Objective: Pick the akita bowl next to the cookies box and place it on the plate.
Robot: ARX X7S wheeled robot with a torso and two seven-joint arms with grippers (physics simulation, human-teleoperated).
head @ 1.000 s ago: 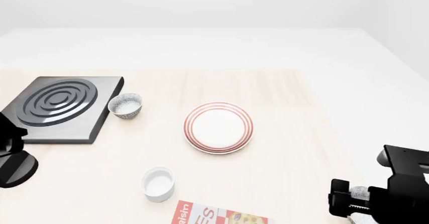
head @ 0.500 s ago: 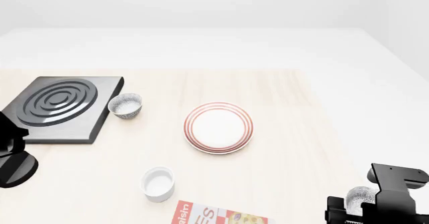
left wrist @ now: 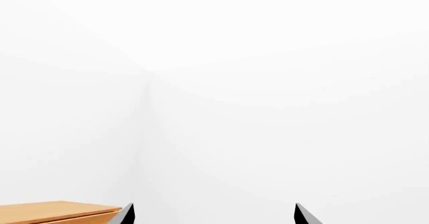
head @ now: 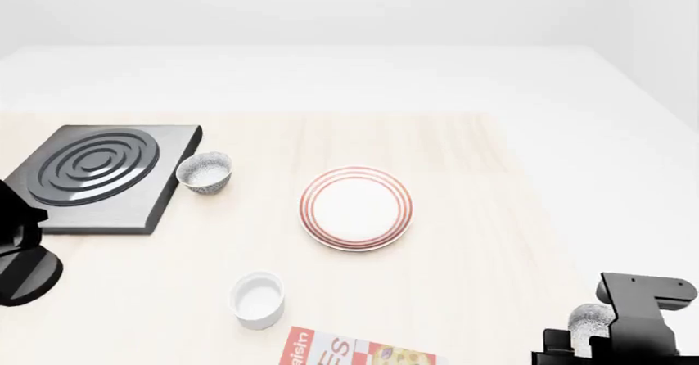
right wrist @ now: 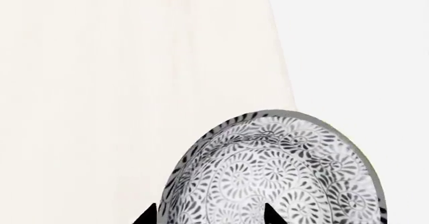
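The akita bowl (right wrist: pixel 275 169) next to the cookies box (head: pixel 361 351) stands at the table's near right corner, its patterned inside facing up. In the head view only part of this bowl (head: pixel 590 319) shows behind my right arm. My right gripper (right wrist: pixel 208 216) is open and straddles the bowl's wall, one fingertip outside and the other inside. The plate (head: pixel 355 208), white with red rings, lies mid-table with nothing on it. My left gripper (left wrist: pixel 211 216) is open, holds nothing and points at a white wall.
A second speckled bowl (head: pixel 205 172) sits beside a black stove plate (head: pixel 98 173) at the left. A plain white cup (head: pixel 258 299) stands near the cookies box. My left arm (head: pixel 22 254) hangs at the left edge. The table edge (right wrist: pixel 285 83) runs close to the bowl.
My right arm has sunk lower in the head view, down over the bowl. The bowl, the plate and the left arm have stayed put.
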